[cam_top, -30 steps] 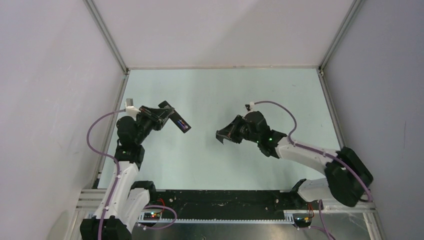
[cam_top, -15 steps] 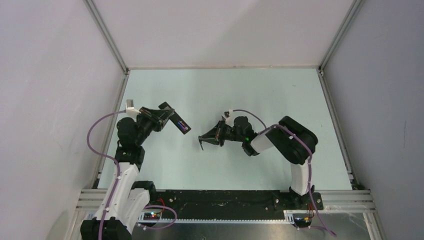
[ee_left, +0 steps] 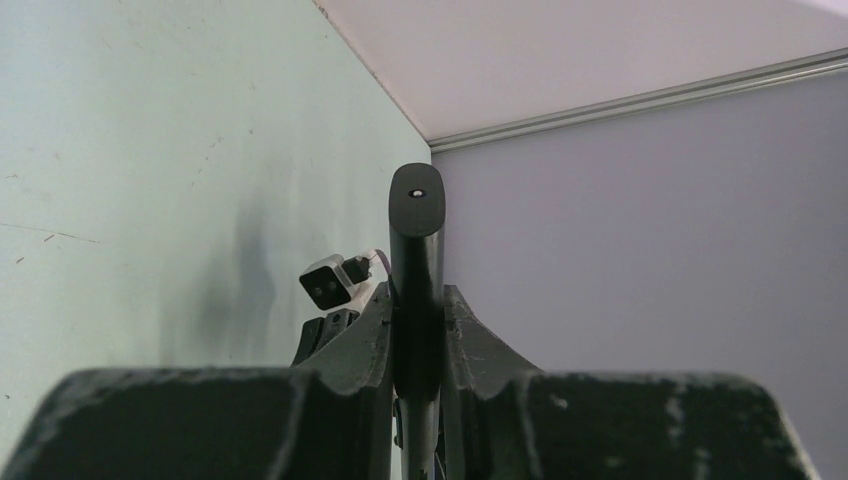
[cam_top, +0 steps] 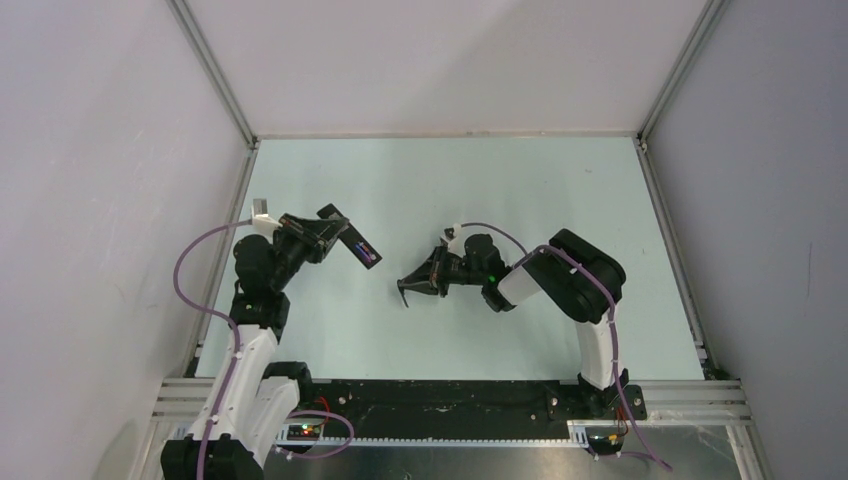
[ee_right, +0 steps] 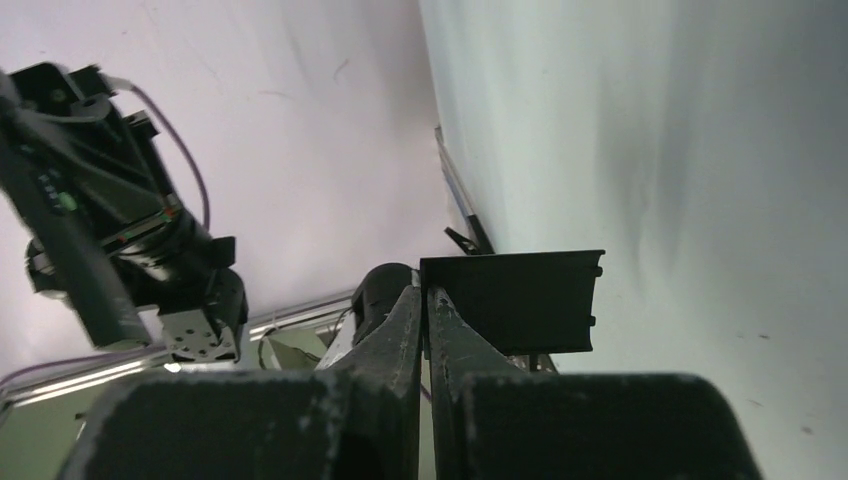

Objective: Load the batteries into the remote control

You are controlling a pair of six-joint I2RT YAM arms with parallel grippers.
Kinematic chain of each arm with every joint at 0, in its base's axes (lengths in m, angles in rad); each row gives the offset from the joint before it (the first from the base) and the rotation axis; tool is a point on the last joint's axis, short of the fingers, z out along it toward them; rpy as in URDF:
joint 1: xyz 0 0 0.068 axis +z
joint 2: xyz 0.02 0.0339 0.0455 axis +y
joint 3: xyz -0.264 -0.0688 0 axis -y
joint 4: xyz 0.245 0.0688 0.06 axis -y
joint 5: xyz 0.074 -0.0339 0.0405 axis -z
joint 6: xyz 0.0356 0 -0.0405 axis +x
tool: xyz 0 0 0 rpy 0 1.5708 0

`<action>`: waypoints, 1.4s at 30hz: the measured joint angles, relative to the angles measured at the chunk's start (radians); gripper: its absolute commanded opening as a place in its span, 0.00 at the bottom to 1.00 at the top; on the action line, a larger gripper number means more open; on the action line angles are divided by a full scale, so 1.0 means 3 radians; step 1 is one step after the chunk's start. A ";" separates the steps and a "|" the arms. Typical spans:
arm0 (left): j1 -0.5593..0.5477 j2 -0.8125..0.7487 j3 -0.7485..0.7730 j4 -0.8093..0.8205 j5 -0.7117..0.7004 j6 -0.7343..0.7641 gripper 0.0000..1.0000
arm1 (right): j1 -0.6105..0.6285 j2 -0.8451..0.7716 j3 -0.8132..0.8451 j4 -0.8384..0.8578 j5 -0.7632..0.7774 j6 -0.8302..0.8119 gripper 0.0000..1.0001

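Note:
My left gripper (cam_top: 322,236) is shut on the slim black remote control (cam_top: 352,240) and holds it above the table, slanting down to the right. A blue-purple battery (cam_top: 369,254) shows in the recess near the remote's lower end. I cannot make out the dark battery. In the left wrist view the remote (ee_left: 417,250) stands edge-on between the fingers of that gripper (ee_left: 417,305). My right gripper (cam_top: 418,283) is shut on the small black cover plate (cam_top: 404,292), a short way right of and below the remote. In the right wrist view the plate (ee_right: 520,300) sticks out past that gripper (ee_right: 425,298).
The pale green table (cam_top: 450,180) is walled at the back and on both sides. The left arm (ee_right: 120,230) shows in the right wrist view. The right wrist's white camera (ee_left: 325,282) shows behind the remote in the left wrist view.
The right arm has swung left with the cover plate, closing most of the gap to the remote, and is still moving, more slowly. The left arm and the remote have not moved.

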 measured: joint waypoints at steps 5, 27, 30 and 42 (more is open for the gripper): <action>0.0000 0.0000 0.0000 -0.0001 0.0001 0.0001 0.00 | -0.0003 0.0053 0.0000 -0.0233 0.0005 -0.0173 0.04; 0.0000 0.0000 0.0000 -0.0011 0.0006 0.0032 0.00 | -0.0165 -0.0127 -0.0137 -0.0446 -0.0051 -0.0701 0.08; 0.0000 -0.0001 0.0000 -0.0011 0.0006 0.0034 0.00 | -0.0202 -0.0167 -0.0188 -0.0456 -0.0048 -0.0758 0.10; 0.0000 -0.0023 0.0000 -0.0014 0.0006 0.0058 0.00 | -0.0373 -0.0645 -0.0332 -0.1550 0.0402 -0.1280 0.31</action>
